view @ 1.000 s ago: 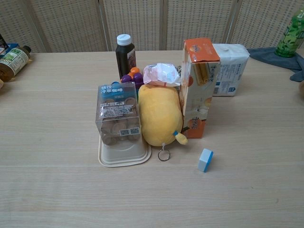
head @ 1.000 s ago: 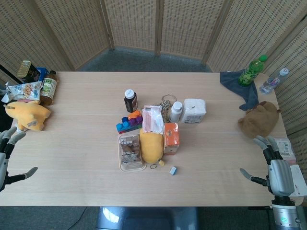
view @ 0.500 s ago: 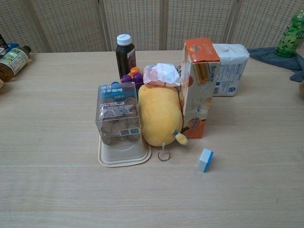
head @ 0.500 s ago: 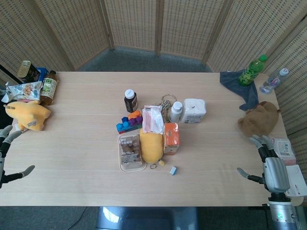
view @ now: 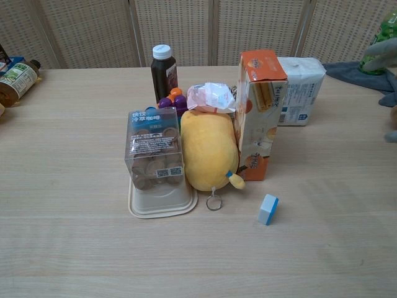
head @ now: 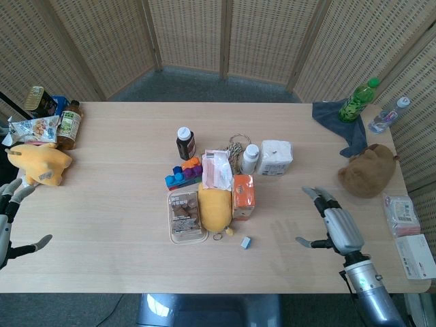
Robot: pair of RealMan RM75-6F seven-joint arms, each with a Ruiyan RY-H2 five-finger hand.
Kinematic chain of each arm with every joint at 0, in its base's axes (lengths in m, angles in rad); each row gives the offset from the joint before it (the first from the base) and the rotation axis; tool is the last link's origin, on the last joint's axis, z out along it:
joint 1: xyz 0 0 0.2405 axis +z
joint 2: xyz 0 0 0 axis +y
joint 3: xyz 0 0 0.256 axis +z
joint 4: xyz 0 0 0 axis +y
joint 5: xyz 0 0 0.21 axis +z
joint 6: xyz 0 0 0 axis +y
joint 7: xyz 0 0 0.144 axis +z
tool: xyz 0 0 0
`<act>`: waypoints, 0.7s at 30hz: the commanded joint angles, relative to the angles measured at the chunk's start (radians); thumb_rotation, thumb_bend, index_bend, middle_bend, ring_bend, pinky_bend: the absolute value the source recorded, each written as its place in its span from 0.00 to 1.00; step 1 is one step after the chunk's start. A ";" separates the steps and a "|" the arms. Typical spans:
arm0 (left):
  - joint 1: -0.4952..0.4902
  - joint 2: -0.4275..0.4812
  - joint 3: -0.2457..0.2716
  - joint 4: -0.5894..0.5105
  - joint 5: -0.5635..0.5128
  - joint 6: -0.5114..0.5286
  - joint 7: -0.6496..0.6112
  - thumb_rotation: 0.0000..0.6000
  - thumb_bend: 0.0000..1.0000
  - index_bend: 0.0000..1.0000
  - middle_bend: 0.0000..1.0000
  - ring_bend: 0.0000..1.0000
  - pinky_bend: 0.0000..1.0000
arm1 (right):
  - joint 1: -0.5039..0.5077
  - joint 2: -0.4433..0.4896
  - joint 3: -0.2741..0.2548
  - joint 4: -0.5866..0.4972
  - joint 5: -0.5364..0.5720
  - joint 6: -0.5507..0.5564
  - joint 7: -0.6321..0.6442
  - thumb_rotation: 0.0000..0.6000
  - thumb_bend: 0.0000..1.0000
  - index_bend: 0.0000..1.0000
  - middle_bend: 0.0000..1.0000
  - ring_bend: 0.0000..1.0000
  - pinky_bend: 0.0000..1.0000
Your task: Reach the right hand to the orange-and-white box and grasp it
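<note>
The orange-and-white box [head: 244, 197] [view: 258, 115] stands upright in the middle of the table, against a yellow plush toy [head: 214, 208] [view: 208, 151] on its left. My right hand [head: 333, 226] hovers over the table to the right of the box, well apart from it, fingers spread and empty. Only its fingertips [view: 379, 51] show at the right edge of the chest view. My left hand [head: 9, 221] is open at the table's left edge, holding nothing.
Around the box: a clear tub of coffee capsules, pink bag [head: 216, 169], toy bricks [head: 183, 172], dark bottle [head: 185, 143], white bottle [head: 251, 158], tissue pack [head: 276, 157]. A small blue block [head: 246, 242] lies in front. Brown plush [head: 368, 169], green bottle [head: 358, 99] at right.
My right hand has swung in from the table's right edge toward the middle, leftward over the tabletop. The left hand has barely shifted. The objects have not moved.
</note>
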 commanded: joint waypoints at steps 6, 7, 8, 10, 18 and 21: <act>-0.002 0.003 -0.002 0.004 -0.005 -0.005 -0.008 1.00 0.00 0.17 0.00 0.00 0.00 | 0.186 -0.066 0.102 -0.046 0.206 -0.109 -0.229 1.00 0.00 0.00 0.00 0.00 0.00; -0.002 0.003 -0.002 0.004 -0.006 -0.005 -0.009 1.00 0.00 0.17 0.00 0.00 0.00 | 0.199 -0.076 0.111 -0.046 0.227 -0.107 -0.252 1.00 0.00 0.00 0.00 0.00 0.00; -0.002 0.004 -0.003 0.004 -0.008 -0.005 -0.009 1.00 0.00 0.17 0.00 0.00 0.00 | 0.212 -0.085 0.118 -0.048 0.247 -0.105 -0.273 1.00 0.00 0.00 0.00 0.00 0.00; -0.004 0.003 -0.005 0.006 -0.012 -0.006 -0.010 1.00 0.00 0.17 0.00 0.00 0.00 | 0.238 -0.105 0.131 -0.054 0.290 -0.099 -0.320 1.00 0.00 0.00 0.00 0.00 0.00; -0.007 -0.003 -0.001 0.009 -0.012 -0.014 0.001 1.00 0.00 0.17 0.00 0.00 0.00 | 0.347 -0.219 0.173 -0.024 0.474 -0.076 -0.459 1.00 0.00 0.00 0.00 0.00 0.00; -0.007 -0.003 -0.002 0.010 -0.017 -0.013 0.000 1.00 0.00 0.17 0.00 0.00 0.00 | 0.380 -0.246 0.185 -0.023 0.531 -0.062 -0.491 1.00 0.00 0.00 0.00 0.00 0.00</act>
